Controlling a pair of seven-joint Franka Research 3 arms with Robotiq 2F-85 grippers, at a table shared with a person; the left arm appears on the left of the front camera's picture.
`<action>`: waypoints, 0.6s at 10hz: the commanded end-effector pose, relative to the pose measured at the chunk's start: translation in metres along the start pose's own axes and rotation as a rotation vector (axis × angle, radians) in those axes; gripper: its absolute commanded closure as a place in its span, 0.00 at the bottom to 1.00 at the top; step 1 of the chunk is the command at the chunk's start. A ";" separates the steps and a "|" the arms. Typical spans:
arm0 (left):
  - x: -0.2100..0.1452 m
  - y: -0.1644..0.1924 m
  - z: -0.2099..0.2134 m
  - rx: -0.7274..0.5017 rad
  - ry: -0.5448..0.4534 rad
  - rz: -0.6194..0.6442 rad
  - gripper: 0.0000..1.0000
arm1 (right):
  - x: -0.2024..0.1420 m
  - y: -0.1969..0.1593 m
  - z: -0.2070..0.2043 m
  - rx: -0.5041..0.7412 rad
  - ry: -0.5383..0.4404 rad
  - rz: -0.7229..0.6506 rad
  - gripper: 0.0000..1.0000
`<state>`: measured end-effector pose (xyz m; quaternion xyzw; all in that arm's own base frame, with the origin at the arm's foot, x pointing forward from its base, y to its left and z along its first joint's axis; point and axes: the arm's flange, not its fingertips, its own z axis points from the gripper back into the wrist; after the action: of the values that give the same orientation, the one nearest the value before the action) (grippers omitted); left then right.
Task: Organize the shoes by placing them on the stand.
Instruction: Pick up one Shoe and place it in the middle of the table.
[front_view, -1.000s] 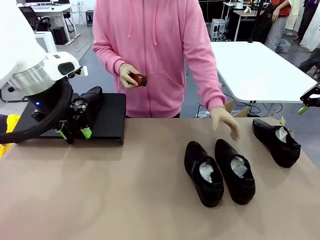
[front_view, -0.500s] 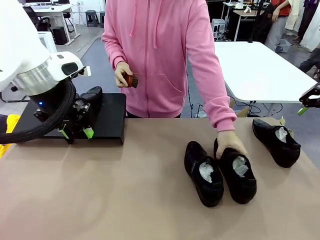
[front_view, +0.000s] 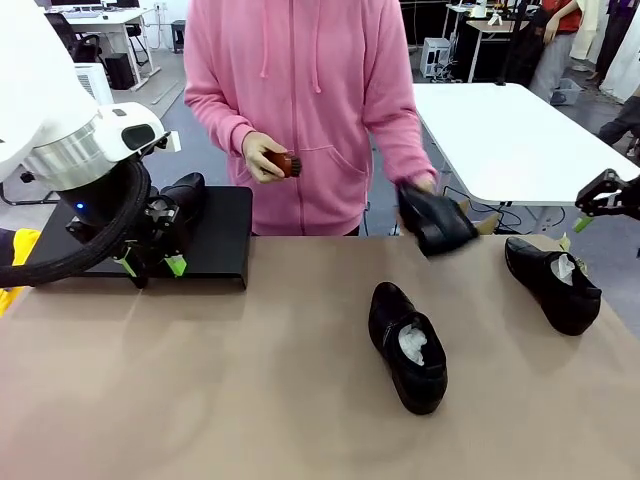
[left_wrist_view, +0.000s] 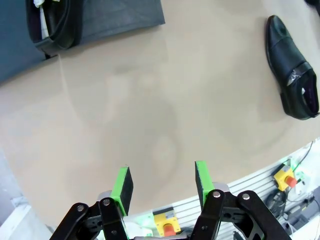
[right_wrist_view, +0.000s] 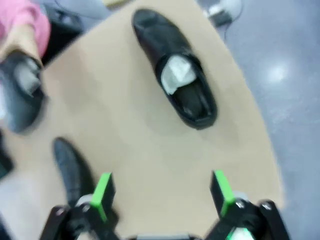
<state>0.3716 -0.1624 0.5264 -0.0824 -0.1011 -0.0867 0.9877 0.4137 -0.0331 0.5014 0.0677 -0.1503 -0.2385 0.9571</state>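
Front view: hand (front_view: 421, 187) grips shoe (front_view: 438, 223), mid-right; L gripper (left_wrist_view: 161, 182), R gripper (right_wrist_view: 162, 189) jaws apart, empty. Risk: R reach could clip hand.

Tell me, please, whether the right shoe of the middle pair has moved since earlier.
Yes: the person's hand lifted that shoe off the table toward the far edge, away from its neighbouring shoe.
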 end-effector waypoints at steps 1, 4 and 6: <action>0.000 0.001 0.001 -0.008 -0.011 0.004 0.34 | 0.020 0.003 -0.011 -0.006 -0.003 0.247 0.00; 0.000 0.001 0.001 -0.008 -0.011 0.004 0.34 | 0.004 0.007 -0.007 -0.007 0.013 0.122 0.00; 0.000 0.001 0.001 -0.008 -0.011 0.004 0.34 | 0.004 0.007 -0.007 -0.007 0.013 0.122 0.00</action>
<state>0.3715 -0.1624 0.5265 -0.0822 -0.1013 -0.0867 0.9876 0.4268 -0.0313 0.4977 0.0519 -0.1459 -0.1680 0.9735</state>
